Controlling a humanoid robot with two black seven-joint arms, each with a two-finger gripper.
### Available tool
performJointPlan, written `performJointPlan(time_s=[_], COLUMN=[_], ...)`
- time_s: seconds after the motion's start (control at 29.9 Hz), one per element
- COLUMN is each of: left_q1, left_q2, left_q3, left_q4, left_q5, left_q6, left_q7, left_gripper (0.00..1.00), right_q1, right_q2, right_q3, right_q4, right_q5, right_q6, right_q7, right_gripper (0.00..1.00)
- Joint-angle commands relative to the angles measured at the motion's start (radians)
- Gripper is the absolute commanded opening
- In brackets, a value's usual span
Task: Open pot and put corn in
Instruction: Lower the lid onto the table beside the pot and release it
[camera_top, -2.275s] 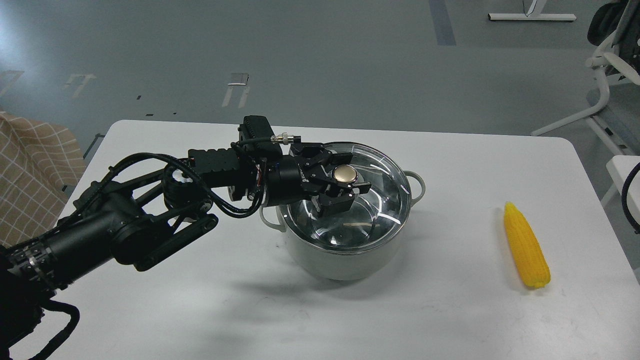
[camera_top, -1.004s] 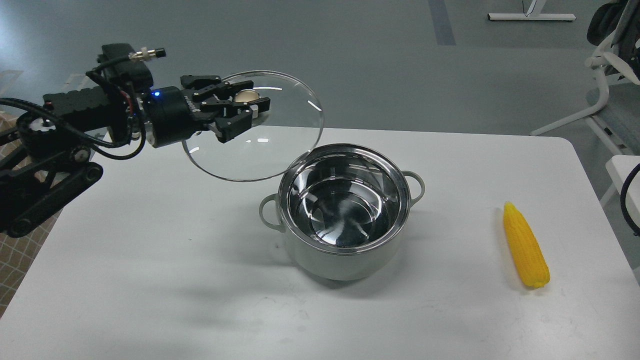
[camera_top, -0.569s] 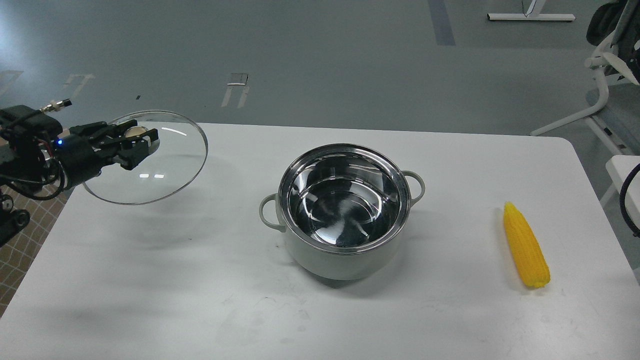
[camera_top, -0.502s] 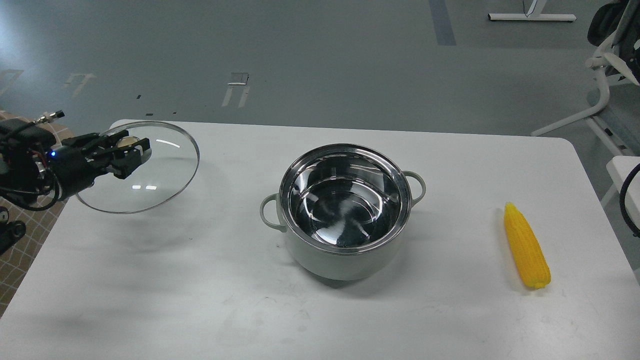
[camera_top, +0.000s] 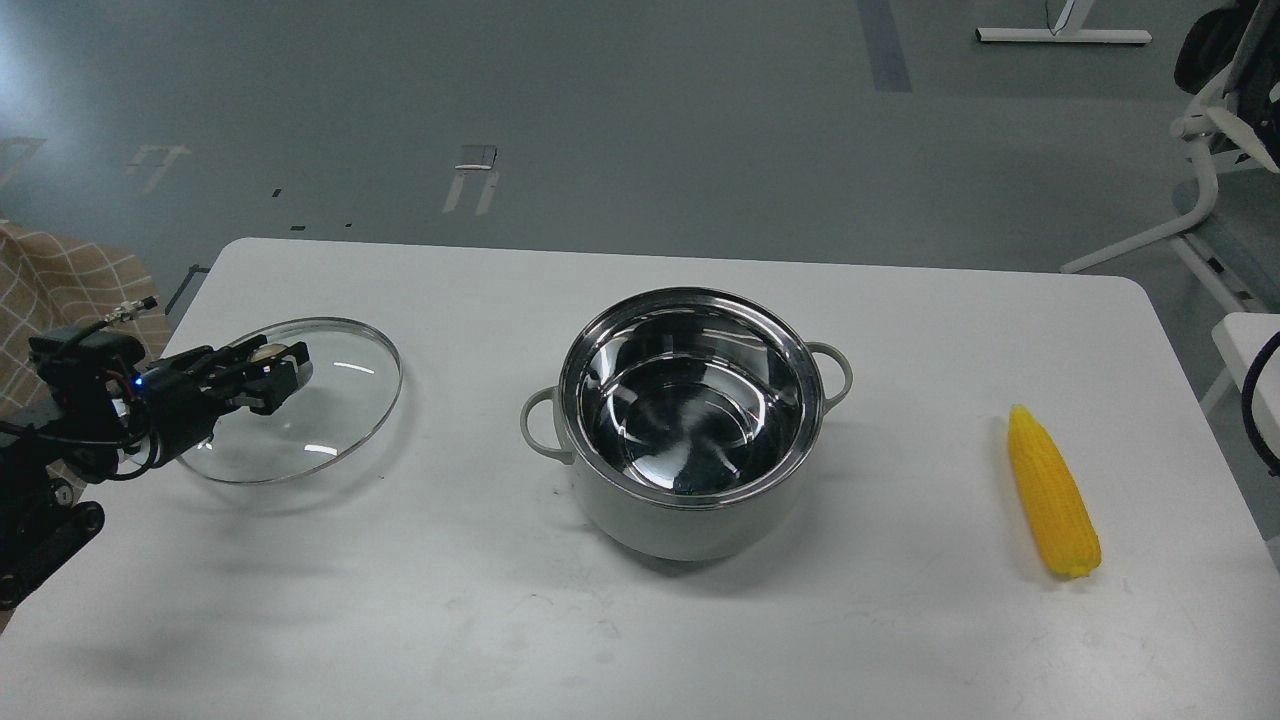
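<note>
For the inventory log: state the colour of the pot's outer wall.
Pale grey-green pot; head view shows it best.

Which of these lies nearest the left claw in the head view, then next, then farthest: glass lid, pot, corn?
1. Glass lid: held in the left claw, at the table's left side.
2. Pot: mid-table, open.
3. Corn: far right.

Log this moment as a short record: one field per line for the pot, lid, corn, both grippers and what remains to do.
pot: open, empty, mid-table
lid: glass, left of the pot, low over or on the table; contact unclear
corn: lying on the table right of the pot, untouched
left gripper: closed on the lid's knob
right gripper: not in view
remaining: release lid, pick up corn, place it in pot
</note>
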Motion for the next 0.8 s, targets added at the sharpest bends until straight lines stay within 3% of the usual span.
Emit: performJointPlan(time_s=[0.0,0.03,0.07,0.1,0.13,0.43,0.54,0.6,0.67,0.77], left_q1=[0.001,0.003,0.003,0.007,0.009,0.009,-0.008,-0.040,-0.148,-0.257], left_q2=[-0.001,-0.001,-0.001,-0.001,-0.001,0.002,0.006,0.011,0.014,0.014], left_q3=[-0.001,-0.001,-0.001,-0.001,-0.001,0.071,0.060,0.050,0.051,0.056], left_q4=[0.009,0.009,0.009,0.009,0.009,0.007,0.007,0.006,0.003,0.006], left_q5=[0.000,0.000,0.000,-0.010,-0.020,-0.076,-0.123,-0.241,-0.446,-0.613], left_q6=[0.003,0.003,0.003,0.003,0.004,0.018,0.041,0.050,0.043,0.018], left_q7=[0.000,0.000,0.000,0.000,0.000,0.000,0.000,0.000,0.000,0.000], left_gripper=[0.46,0.52,0.53,0.66,0.71,0.72,0.75,0.81,0.85,0.85], right_q1=[-0.003,-0.003,-0.003,-0.004,-0.007,-0.026,-0.053,-0.105,-0.124,-0.135], right_q2=[0.001,0.001,0.001,0.001,0.001,-0.007,-0.065,-0.152,-0.261,-0.314], right_q3=[0.000,-0.002,-0.002,-0.003,-0.003,-0.006,-0.046,-0.138,-0.236,-0.270], right_q4=[0.000,0.000,0.000,-0.002,-0.002,0.003,0.004,0.012,0.070,0.113], right_q5=[0.000,0.000,0.000,-0.001,-0.001,-0.001,-0.021,-0.052,-0.104,-0.155], right_q6=[0.000,0.002,0.002,0.003,0.005,0.008,0.017,0.029,0.028,0.029], right_q7=[0.000,0.000,0.000,0.000,0.000,-0.002,-0.008,-0.005,0.003,0.005], right_gripper=[1.00,1.00,1.00,1.00,1.00,1.00,1.00,1.00,1.00,1.00])
